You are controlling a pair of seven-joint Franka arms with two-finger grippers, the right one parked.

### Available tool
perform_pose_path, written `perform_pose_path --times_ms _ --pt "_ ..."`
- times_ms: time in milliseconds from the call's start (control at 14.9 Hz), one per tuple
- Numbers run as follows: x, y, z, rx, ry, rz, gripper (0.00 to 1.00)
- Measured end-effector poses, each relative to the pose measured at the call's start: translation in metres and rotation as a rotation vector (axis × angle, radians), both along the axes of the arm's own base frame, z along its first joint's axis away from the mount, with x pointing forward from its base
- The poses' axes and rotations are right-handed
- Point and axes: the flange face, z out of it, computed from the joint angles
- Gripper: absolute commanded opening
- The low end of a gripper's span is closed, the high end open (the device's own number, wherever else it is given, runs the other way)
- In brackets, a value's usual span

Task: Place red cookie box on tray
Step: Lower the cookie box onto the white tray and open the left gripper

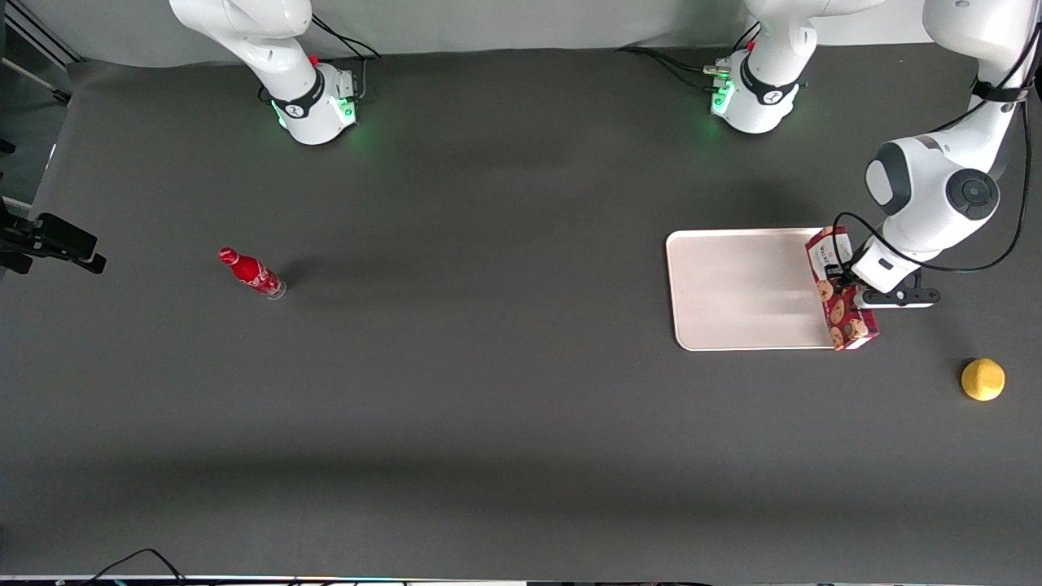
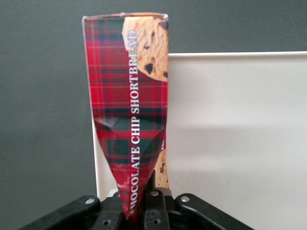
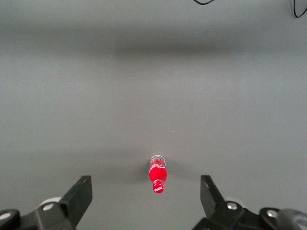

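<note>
One red cookie box point(image 1: 841, 299), pinched in the claw point(image 1: 843, 281), stands over one tray's point(image 1: 745, 289) edge, seemingly lifted; desk point(image 1: 488, 407) open around.

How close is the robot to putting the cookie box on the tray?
Partway. Done: the gripper is shut on the red cookie box, squeezing it. In hand: the box hangs at the tray's edge toward the working arm's end of the table. Left: move it over the tray's bare middle, set it down and let go.
</note>
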Motion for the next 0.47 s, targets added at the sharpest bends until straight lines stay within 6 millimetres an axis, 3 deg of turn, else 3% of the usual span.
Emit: perform_pose_path --times_ms 67,134,471 --pt "-0.0004 0.0012 -0.0003 0.0 0.001 0.001 0.55" --pt "-0.0006 0.0018 -0.0006 0.0 0.001 0.001 1.0" --pt "0.0011 0.0023 0.0012 0.002 -0.007 -0.001 1.0"
